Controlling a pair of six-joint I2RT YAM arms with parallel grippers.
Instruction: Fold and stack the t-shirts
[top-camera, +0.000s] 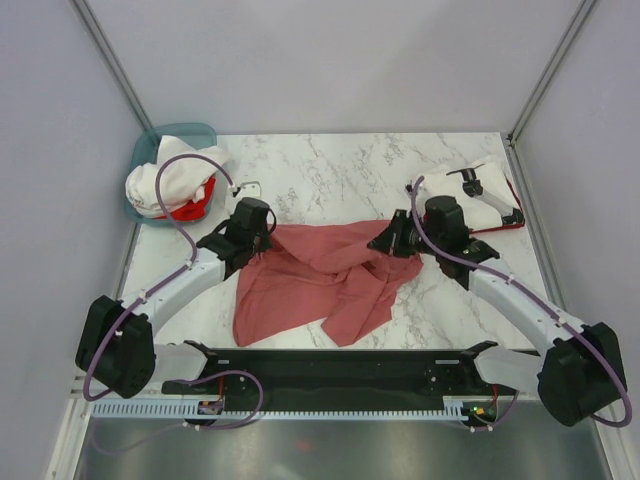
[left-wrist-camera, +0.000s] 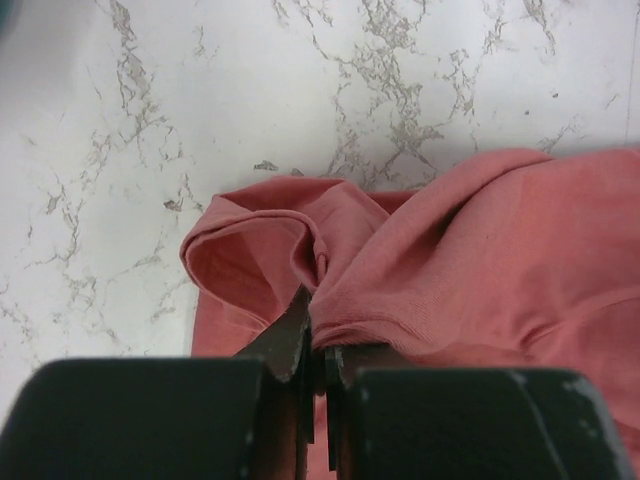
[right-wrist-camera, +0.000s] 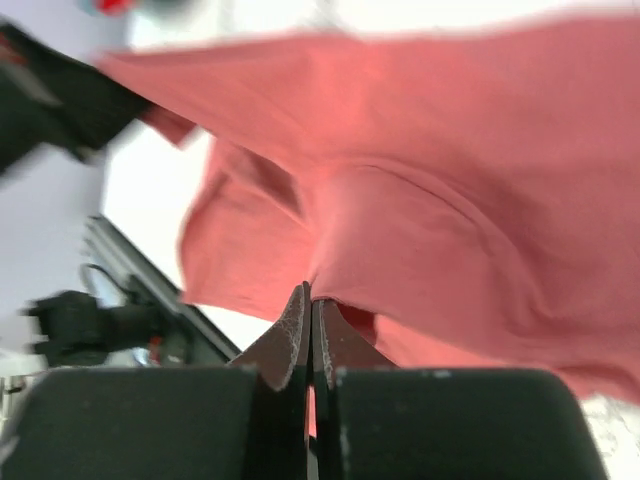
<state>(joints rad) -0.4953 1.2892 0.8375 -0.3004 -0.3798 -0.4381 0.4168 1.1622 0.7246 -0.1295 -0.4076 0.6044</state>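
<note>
Closest to each wrist camera, black jaws are seen pressed shut on cloth: the left gripper (left-wrist-camera: 315, 345) is clamped on a rolled edge of the salmon-red t-shirt (left-wrist-camera: 480, 260), the right gripper (right-wrist-camera: 308, 335) on a fold of it. On the marble table (top-camera: 340, 170) this shirt is spread crumpled at the centre, pinched at its 10 and 2 o'clock edges. White and red t-shirts (top-camera: 170, 185) are heaped in the teal basket (top-camera: 142, 155) at 10 o'clock; a folded white t-shirt (top-camera: 485, 200) lies at 2 o'clock.

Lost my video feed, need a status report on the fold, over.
Left gripper shut on salmon t-shirt. Right gripper shut on it too. Shirt crumpled mid-table, unfolded. Teal basket, white shirt apart, far corners.
</note>
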